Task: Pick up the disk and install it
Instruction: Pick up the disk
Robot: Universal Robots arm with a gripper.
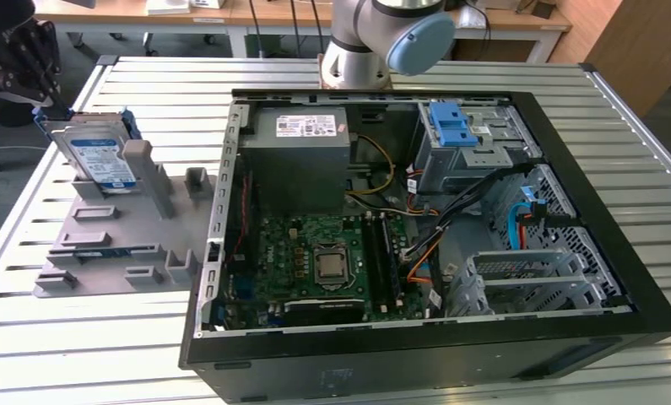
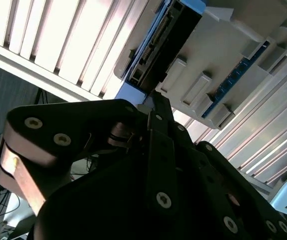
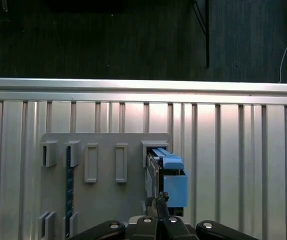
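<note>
**Desk:** Where is the drive in this shot?

**Photographer:** The flat silver metal hard disk (image 1: 101,159), with a white-and-blue label and clipped in a blue plastic frame, stands on edge in a slot of a grey plastic holder rack (image 1: 116,253). The rack sits on the slatted metal table (image 1: 88,354), at the exterior view's left. The disk is well apart from the open black tower case (image 1: 425,367), which lies on its side at the table's centre.

**Desk:** And the arm?

**Photographer:** The black gripper (image 3: 157,204) is right at the disk. In the first wrist view its tip lies at the edge of the blue frame. In the second wrist view the gripper (image 2: 157,107) sits against the frame's end, by the drive's connector edge (image 2: 158,45). It is shut, but whether it is clamped on the disk cannot be told.

**Desk:** What else is in the picture?

**Photographer:** A thin blue circuit strip (image 3: 69,175) stands on edge in another slot of the rack, a few slots from the disk. Inside the case are a green motherboard (image 1: 312,253) and a grey metal power-supply box (image 1: 301,160) with a white sticker. A blue ribbed plastic latch (image 1: 455,128) sits on the grey metal drive cage (image 1: 476,160), toward the exterior view's right. The arm's grey base joint (image 1: 352,55), with its light-blue cap, rises just behind the case.
</note>
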